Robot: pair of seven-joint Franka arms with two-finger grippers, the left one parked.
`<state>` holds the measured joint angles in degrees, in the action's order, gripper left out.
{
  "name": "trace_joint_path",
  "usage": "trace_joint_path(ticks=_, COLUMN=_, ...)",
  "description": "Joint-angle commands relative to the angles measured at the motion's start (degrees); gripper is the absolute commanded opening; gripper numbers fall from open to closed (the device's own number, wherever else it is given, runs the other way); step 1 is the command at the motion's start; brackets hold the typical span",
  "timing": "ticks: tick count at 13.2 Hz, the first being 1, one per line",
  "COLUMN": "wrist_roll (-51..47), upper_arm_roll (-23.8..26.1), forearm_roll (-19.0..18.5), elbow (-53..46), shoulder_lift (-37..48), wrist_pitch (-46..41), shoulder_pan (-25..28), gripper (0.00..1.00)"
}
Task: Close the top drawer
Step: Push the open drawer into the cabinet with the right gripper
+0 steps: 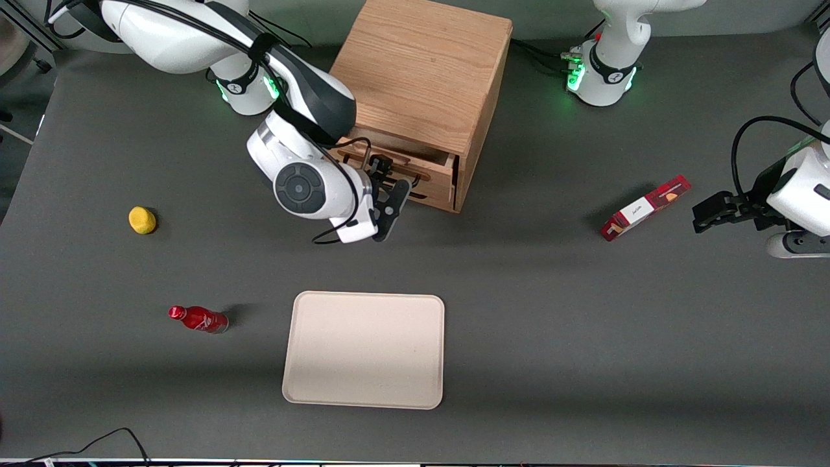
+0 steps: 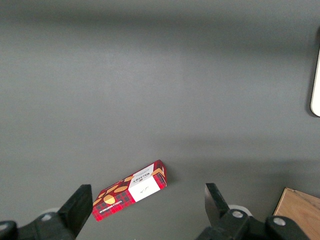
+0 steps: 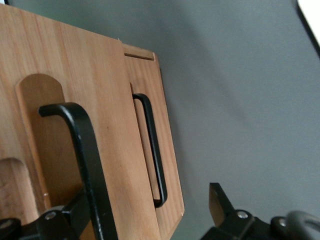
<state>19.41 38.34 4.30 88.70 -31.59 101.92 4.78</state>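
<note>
The oak cabinet (image 1: 421, 71) stands at the middle of the table's robot-side edge. Its top drawer (image 1: 433, 188) is pulled out a short way toward the front camera. In the right wrist view the top drawer's front (image 3: 100, 125) with its black wire handle (image 3: 82, 160) fills the left part of the picture. The lower drawer's front (image 3: 167, 165) and its handle (image 3: 152, 150) sit recessed beside it. My right gripper (image 1: 389, 191) is directly in front of the top drawer, close to its face. It is open and holds nothing (image 3: 142, 217). One finger (image 3: 65, 220) is by the handle, the other (image 3: 220, 207) is off the drawer's edge.
A beige tray (image 1: 363, 350) lies nearer the front camera than the cabinet. A red bottle (image 1: 198, 319) and a yellow fruit (image 1: 142, 220) lie toward the working arm's end. A red box (image 1: 645, 207) lies toward the parked arm's end, also in the left wrist view (image 2: 131, 190).
</note>
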Motion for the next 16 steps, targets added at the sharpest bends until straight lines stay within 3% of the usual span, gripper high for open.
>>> trace_joint_path(ticks=1, wrist_roll=-1.3, upper_arm_roll=1.1, forearm_roll=1.4, elbow=4.3, shoulder_lift=2.8, wrist_pitch=2.3, shoulder_pan=-0.9, gripper=1.0)
trace_joint_path(ticks=16, wrist_roll=-3.6, upper_arm_roll=4.1, forearm_roll=1.5, elbow=1.2, shoulder_lift=3.2, wrist_pitch=-0.3, shoulder_pan=-1.3, gripper=1.0)
